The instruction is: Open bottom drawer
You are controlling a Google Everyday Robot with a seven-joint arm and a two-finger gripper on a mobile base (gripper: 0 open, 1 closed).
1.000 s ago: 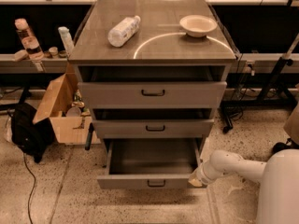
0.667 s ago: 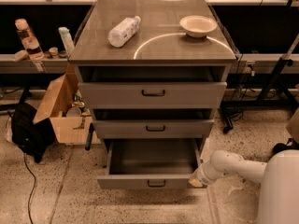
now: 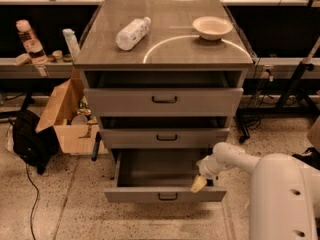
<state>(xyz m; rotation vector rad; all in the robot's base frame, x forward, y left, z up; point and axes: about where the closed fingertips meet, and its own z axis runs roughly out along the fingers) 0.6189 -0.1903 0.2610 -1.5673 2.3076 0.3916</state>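
The bottom drawer (image 3: 165,195) is the lowest of three grey drawers in the cabinet. It stands pulled far out, with its grey interior (image 3: 157,169) showing and a small black bar handle (image 3: 167,197) at the centre of its front. My gripper (image 3: 199,183) is on the end of my white arm (image 3: 230,159), which reaches in from the right. The gripper sits at the right end of the drawer's front edge, just above the panel.
The middle drawer (image 3: 165,137) and top drawer (image 3: 164,100) are each pulled out a little. A plastic bottle (image 3: 132,32) and a bowl (image 3: 212,27) lie on the cabinet top. A cardboard box (image 3: 67,119) and a black bag (image 3: 31,141) sit on the floor at the left.
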